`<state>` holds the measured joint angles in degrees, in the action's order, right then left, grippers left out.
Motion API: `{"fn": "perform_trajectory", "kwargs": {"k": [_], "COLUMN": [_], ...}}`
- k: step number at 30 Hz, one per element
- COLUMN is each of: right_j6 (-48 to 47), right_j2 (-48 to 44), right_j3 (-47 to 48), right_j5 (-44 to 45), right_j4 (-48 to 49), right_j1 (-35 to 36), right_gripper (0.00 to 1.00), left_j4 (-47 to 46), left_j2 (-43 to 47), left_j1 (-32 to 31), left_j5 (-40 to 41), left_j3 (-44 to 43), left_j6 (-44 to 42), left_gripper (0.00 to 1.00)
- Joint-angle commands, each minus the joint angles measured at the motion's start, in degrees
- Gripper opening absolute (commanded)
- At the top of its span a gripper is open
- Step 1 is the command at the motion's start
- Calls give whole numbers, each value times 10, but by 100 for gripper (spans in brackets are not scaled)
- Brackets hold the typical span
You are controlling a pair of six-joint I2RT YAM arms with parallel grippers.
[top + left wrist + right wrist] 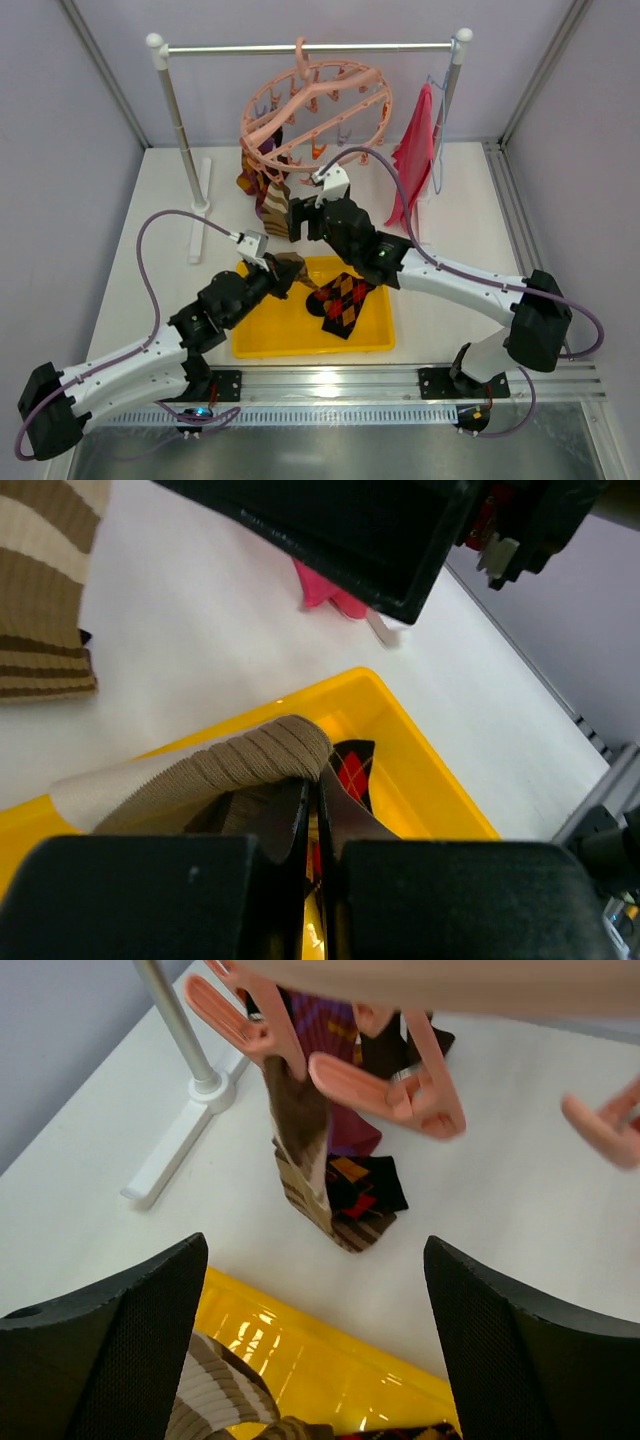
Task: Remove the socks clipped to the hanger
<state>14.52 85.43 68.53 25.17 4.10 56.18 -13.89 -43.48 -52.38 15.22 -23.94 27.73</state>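
White table (470, 210), pale lilac walls (60, 150); the hanger (320, 105) hangs on a metal rail (300, 47), socks (268, 192) clipped beneath its low edge. The left gripper (312, 790) is clamped on a striped sock (250, 755) over the yellow tray (300, 340); the right gripper (298, 218) is spread wide beside the socks.

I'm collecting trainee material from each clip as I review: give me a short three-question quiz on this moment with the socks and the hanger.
1. True or false: the pink hanger has no socks clipped to it.
2. The left gripper is shut on: A) a brown-and-cream striped sock; B) the hanger; C) nothing.
3. Fill in: the diamond-patterned sock lies in the yellow ____.
Key: 1 false, socks hang from its pegs; 2 A; 3 tray.
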Motion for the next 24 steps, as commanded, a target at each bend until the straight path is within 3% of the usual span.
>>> {"fn": "perform_trajectory", "kwargs": {"k": [1, 5, 7, 17, 24], "right_j6": [16, 47, 72, 132, 133], "right_j2": [-51, -105, -147, -306, -368], "right_j3": [-50, -136, -165, -320, -372], "right_j5": [40, 72, 65, 41, 37], "right_j4": [39, 41, 46, -8, -11], "right_j1": [2, -18, -45, -172, -194], "right_gripper": [90, 95, 96, 100, 100], "left_j4": [-29, -47, -42, -67, -83], "left_j2": [-9, -13, -31, -175, -226], "left_j1": [-2, -8, -20, -88, -105], "left_j5": [-105, -206, -218, -209, -177], "left_j3": [-3, -14, -25, -73, -90], "left_j6": [-29, -34, -42, -50, -50], "left_gripper": [0, 0, 0, 0, 0]}}
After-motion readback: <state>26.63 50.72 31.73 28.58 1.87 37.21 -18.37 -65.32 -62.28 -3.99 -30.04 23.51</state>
